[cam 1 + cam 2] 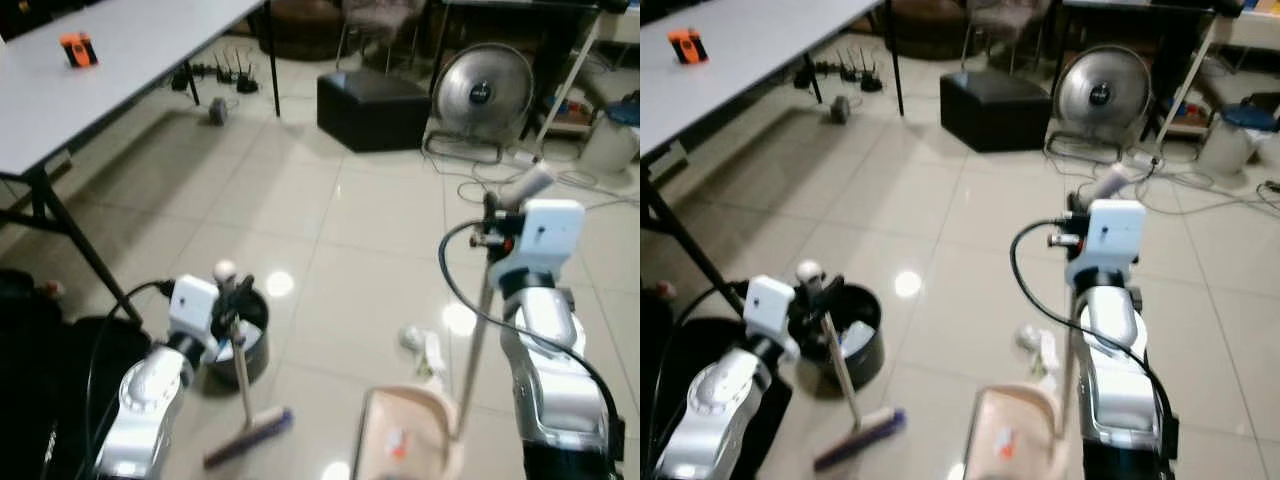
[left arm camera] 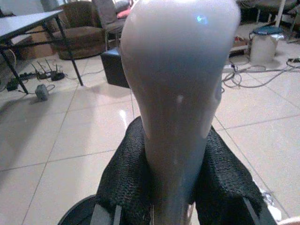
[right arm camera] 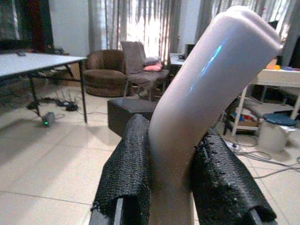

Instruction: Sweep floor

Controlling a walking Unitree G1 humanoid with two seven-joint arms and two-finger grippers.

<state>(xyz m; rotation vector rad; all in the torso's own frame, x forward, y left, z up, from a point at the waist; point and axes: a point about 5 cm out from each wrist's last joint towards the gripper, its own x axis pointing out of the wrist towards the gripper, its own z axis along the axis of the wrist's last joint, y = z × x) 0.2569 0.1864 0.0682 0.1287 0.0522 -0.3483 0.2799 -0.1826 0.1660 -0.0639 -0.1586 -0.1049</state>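
My left gripper point(image 1: 232, 295) is shut on the pale handle point(image 2: 180, 93) of a small broom. Its purple brush head point(image 1: 255, 436) rests on the tiled floor beside a black bin point(image 1: 250, 345). On the other side, my right gripper point(image 1: 497, 225) is shut on the upright pale handle point(image 3: 206, 93) of a beige dustpan point(image 1: 405, 435). The pan sits on the floor in front of me and holds a few scraps. A crumpled white piece of litter point(image 1: 425, 345) lies on the tiles just beyond the pan's far edge.
A grey table point(image 1: 100, 60) with an orange object point(image 1: 78, 48) stands at the left, its black legs close to my left arm. Farther off are a black ottoman point(image 1: 372, 108), a floor fan point(image 1: 485, 92), loose cables point(image 1: 520, 175) and a white bucket point(image 1: 610, 140).
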